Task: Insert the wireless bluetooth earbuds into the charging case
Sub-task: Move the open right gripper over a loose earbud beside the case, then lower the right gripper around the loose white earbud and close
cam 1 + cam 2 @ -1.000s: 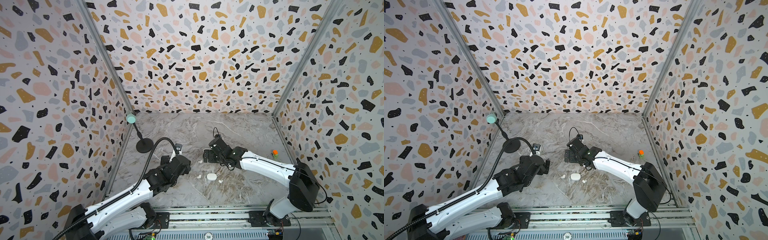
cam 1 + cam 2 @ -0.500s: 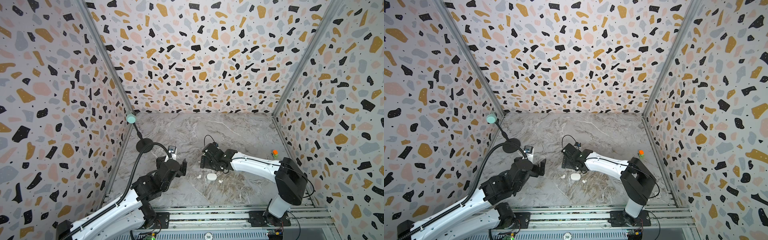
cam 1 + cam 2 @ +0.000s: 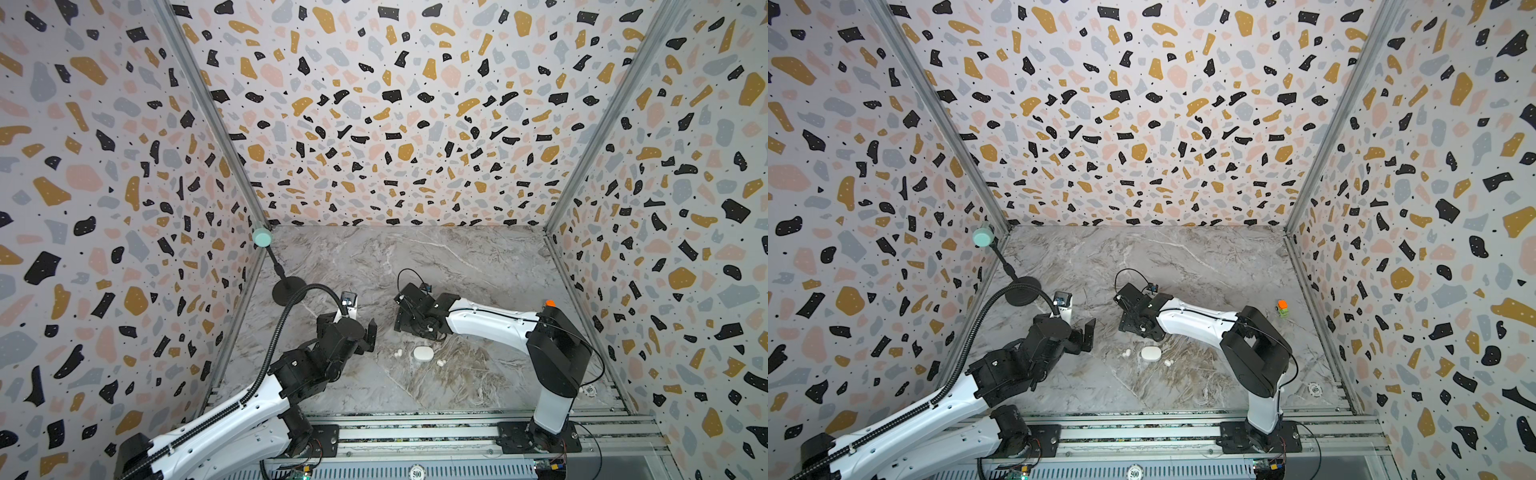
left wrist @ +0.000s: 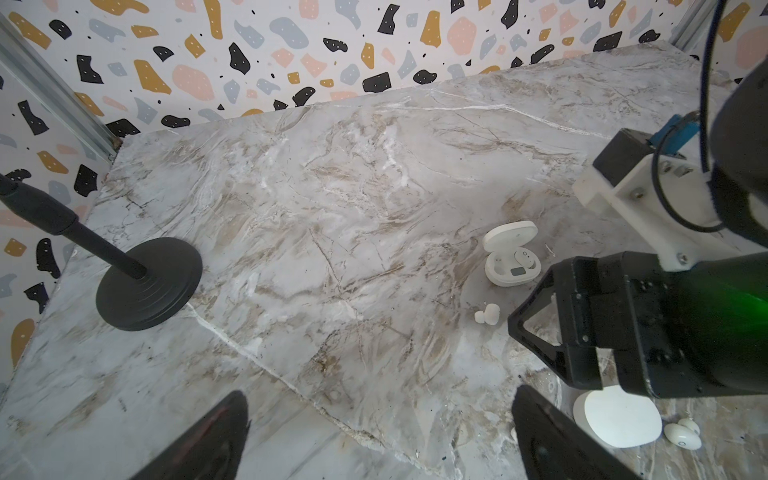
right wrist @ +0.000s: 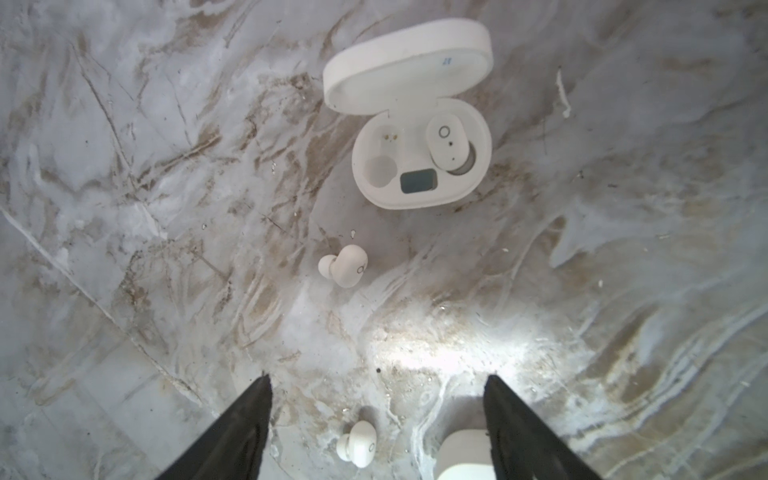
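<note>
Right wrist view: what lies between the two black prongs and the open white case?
One loose earbud lies there, between the right gripper and the open charging case, touching neither; the right wrist view shows it.

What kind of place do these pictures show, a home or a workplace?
Most likely a robot test booth, not a home: a left arm and a right arm bolted to a metal rail, speckled wall panels closing three sides, and a marble-look table.
</note>
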Tool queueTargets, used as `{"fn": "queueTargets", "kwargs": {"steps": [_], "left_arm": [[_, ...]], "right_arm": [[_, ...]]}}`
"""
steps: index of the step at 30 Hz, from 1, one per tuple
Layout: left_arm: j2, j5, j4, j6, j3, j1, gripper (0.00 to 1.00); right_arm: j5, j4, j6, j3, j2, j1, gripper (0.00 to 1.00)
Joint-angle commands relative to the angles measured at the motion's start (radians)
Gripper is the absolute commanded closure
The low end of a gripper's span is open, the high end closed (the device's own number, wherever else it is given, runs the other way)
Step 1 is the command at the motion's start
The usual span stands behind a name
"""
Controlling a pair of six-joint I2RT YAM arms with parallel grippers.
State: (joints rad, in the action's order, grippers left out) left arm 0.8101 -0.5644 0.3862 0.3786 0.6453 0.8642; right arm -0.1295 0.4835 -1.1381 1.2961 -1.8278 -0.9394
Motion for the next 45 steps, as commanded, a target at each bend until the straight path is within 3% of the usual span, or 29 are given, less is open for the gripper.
{"fn": "queueTargets", "kwargs": {"steps": [1, 16, 45], "left_arm": [[-0.006, 0.011, -0.035, -0.011, -0.003, -0.004, 0.0], [-0.016, 0.015, -0.037, -0.013, -0.006, -0.004, 0.0], [-0.004, 0.014, -0.04, -0.016, -0.007, -0.004, 0.0]], "right_arm": [[-0.035, 0.05, -0.055, 0.062, -0.018, -0.004, 0.21], [-0.068, 0.033, -0.144, 0.112, -0.082, 0.004, 0.4], [-0.015, 0.025, -0.114, 0.183, -0.186, 0.019, 0.58]]}}
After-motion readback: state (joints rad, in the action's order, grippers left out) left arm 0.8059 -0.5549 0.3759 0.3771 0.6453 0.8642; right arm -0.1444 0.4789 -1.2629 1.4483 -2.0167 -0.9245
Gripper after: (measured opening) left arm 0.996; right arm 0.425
